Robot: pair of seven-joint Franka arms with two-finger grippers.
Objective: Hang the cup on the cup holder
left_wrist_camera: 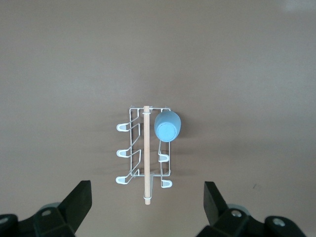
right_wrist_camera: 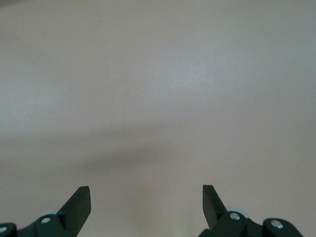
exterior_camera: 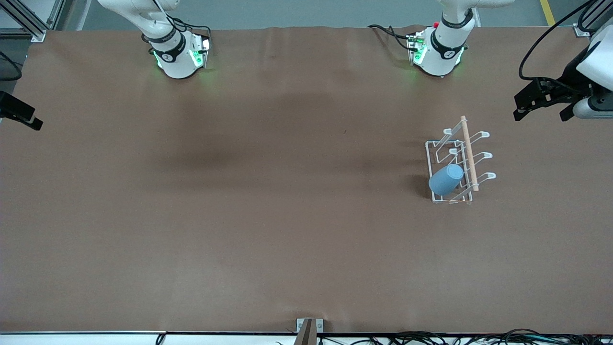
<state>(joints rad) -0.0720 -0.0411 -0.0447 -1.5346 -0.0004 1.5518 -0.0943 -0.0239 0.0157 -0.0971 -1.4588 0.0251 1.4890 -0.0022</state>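
The light-blue cup (exterior_camera: 446, 179) sits upside down over a prong of the white wire cup holder (exterior_camera: 469, 158), on the prong nearest the front camera, on the side toward the right arm's end. In the left wrist view the cup (left_wrist_camera: 167, 126) shows its flat bottom beside the cup holder's wooden rod (left_wrist_camera: 146, 148). My left gripper (exterior_camera: 541, 110) (left_wrist_camera: 146, 191) is open and empty, up in the air past the cup holder at the left arm's end. My right gripper (right_wrist_camera: 146, 192) is open and empty over bare table; the front view shows only a dark part of it (exterior_camera: 21, 115).
Brown cloth covers the table (exterior_camera: 268, 215). The two arm bases (exterior_camera: 177, 55) (exterior_camera: 438, 52) stand along its edge farthest from the front camera. Cables (exterior_camera: 431, 338) lie along the edge nearest the camera.
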